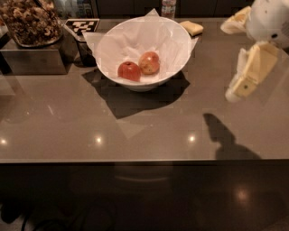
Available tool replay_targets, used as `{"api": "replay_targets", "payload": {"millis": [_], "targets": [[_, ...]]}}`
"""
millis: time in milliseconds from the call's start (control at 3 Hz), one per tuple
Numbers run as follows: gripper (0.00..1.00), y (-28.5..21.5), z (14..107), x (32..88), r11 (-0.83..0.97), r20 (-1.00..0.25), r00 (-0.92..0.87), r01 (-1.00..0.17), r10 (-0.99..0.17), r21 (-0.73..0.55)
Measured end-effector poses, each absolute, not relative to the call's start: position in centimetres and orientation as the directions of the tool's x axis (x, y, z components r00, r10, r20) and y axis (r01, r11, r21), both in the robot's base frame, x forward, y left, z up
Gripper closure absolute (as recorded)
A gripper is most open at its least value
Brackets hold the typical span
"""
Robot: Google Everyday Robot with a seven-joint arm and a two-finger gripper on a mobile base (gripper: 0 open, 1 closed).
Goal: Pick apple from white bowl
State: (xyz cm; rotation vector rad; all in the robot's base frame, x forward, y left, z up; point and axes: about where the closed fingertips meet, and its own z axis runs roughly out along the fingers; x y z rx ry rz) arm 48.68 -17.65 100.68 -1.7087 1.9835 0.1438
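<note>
The white bowl (pixel 177 54), lined with crinkled white paper, stands at the back middle of the dark table. Two apples lie in it side by side. The apple (pixel 149 62), pale yellow-orange with a red blush, is on the right. A darker red apple (pixel 129 71) touches it on the left. My gripper (pixel 231 61) hangs above the table at the far right, well to the right of the bowl and clear of it. Its cream fingers (pixel 250 72) are spread apart and hold nothing. Its shadow falls on the table below it.
A dark box (pixel 31 58) topped with a dish of brown snacks (pixel 29 22) stands at the back left. A black-and-white tag (pixel 81 25) leans beside it. A yellow sponge (pixel 191 28) and a bottle (pixel 168 8) lie behind the bowl. The table's front edge (pixel 135 160) crosses the view.
</note>
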Motion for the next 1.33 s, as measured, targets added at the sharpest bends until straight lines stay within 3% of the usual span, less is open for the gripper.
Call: {"api": "replay_targets", "payload": {"millis": [333,1333], "targets": [[0.00,-13.7,102.5,51.5,0.129,-0.570,0.016,-0.968,-0.821,-0.214],[0.00,-12.8,101.3,55.9,0.192,-0.597,-0.013,-0.952,-0.802,-0.237]]}}
